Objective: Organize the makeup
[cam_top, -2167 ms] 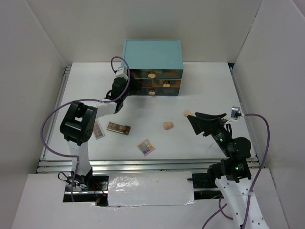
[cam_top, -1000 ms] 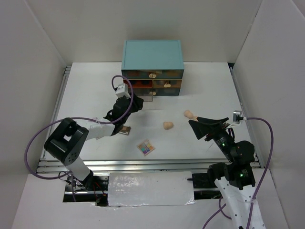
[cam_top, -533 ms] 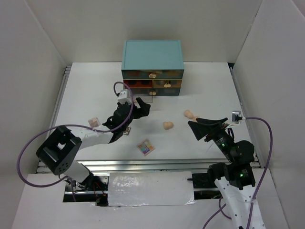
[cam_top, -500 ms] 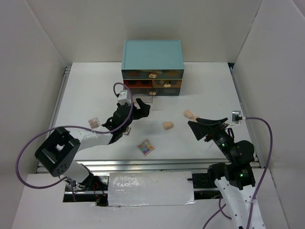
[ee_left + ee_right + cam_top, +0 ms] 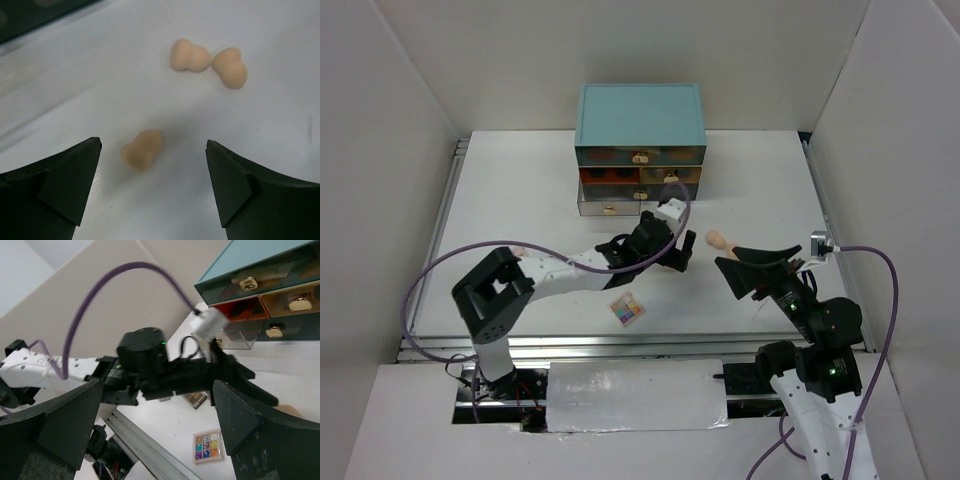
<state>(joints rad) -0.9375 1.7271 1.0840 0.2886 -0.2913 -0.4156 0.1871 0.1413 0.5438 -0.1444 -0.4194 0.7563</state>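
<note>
In the left wrist view a peach sponge (image 5: 141, 150) lies on the white table just ahead of my left gripper (image 5: 152, 143), which is open and holds nothing. Two more sponges (image 5: 190, 55) (image 5: 231, 67) lie side by side farther off. From above, the left gripper (image 5: 684, 252) hangs mid-table and hides the near sponge; the far sponges (image 5: 717, 239) show to its right. My right gripper (image 5: 760, 265) is open and empty beside them. The square multicolour palette (image 5: 627, 309) (image 5: 207, 446) lies near the front edge. A rectangular palette (image 5: 194, 399) peeks out under the left arm.
The teal chest of drawers (image 5: 640, 125) stands at the back, its lower left clear drawer (image 5: 609, 205) pulled out. The left arm (image 5: 570, 270) stretches across the table's middle. White walls close in on both sides, and a metal rail (image 5: 620, 345) runs along the front.
The left arm has swung from the chest's drawers to the right, over the middle sponge. Its jaws have opened wide. The right arm has barely moved.
</note>
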